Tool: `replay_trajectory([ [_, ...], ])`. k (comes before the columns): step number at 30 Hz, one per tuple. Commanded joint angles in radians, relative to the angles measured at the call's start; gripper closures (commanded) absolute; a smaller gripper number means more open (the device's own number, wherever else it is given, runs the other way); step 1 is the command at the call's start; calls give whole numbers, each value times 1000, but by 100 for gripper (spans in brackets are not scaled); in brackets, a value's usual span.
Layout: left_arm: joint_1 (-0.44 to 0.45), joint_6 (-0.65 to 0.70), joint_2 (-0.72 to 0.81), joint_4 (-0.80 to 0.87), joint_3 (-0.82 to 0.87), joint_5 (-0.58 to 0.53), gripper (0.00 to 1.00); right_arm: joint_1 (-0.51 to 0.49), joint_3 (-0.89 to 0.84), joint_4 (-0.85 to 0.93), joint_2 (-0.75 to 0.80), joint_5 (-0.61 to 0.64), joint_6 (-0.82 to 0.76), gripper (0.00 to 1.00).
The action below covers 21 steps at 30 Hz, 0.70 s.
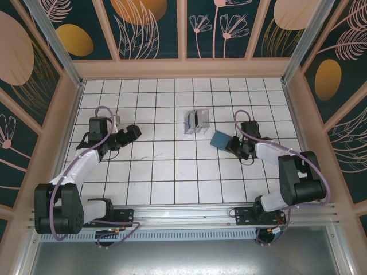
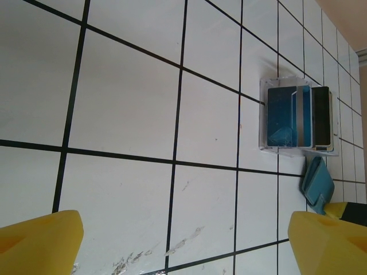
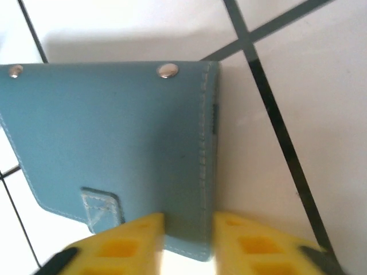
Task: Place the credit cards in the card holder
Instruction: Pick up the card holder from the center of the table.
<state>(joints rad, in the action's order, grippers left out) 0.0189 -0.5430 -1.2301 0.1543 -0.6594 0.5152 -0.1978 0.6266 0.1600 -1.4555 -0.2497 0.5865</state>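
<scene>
Right gripper (image 3: 186,249) is closed narrow on the lower edge of the teal-blue, soft, squarish folding wallet. Its two yellow fingers (image 3: 123,249) sit at the bottom of the right wrist view, one against each face of the stitched edge. The wallet spreads above them across the left and centre of the frame. Two metal snap studs (image 3: 167,70) line its top edge and a small stitched tab (image 3: 100,206) sits low left. I judge the grip on one edge is meant to take the wallet to the clear plastic card holder. Whether the wallet is clear of the white tiled table (image 1: 172,172) I cannot tell.

In the overhead view the wallet is right of centre. Up and left of it, near but apart, stands the clear plastic card holder, with card-like items upright in it. No gripper touches them, and they are already in the holder.

Left gripper (image 1: 131,133) is left of centre, well apart from both. Its jaws are spread wide, with the yellow fingertips (image 2: 40,243) at the bottom corners of the left wrist view. The clear holder with cards in it is at the upper right of that view with the teal wallet just below it.
</scene>
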Motion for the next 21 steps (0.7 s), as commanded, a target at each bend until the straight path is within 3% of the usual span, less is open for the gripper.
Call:
replay_trajectory([
  [1, 7, -8, -6, 16, -20, 17, 8, 9, 5, -13, 59, -31, -24, 87],
  [4, 19, -2, 8, 11, -21, 17, 8, 8, 18, 13, 103, -37, -50, 96],
  [7, 46, -13, 9, -3, -24, 50, 8, -4, 29, 31, 160, -35, -87, 99],
  [11, 134, -133, 14, -105, 0, 152, 9, -86, 68, 66, 224, 44, -157, 100],
  [14, 186, -205, 32, -116, -3, 185, 7, -243, 113, 110, 269, 232, -230, 100],
  [21, 189, -458, 114, -173, 67, 150, 2, -597, 88, 145, 285, 670, -306, 100],
])
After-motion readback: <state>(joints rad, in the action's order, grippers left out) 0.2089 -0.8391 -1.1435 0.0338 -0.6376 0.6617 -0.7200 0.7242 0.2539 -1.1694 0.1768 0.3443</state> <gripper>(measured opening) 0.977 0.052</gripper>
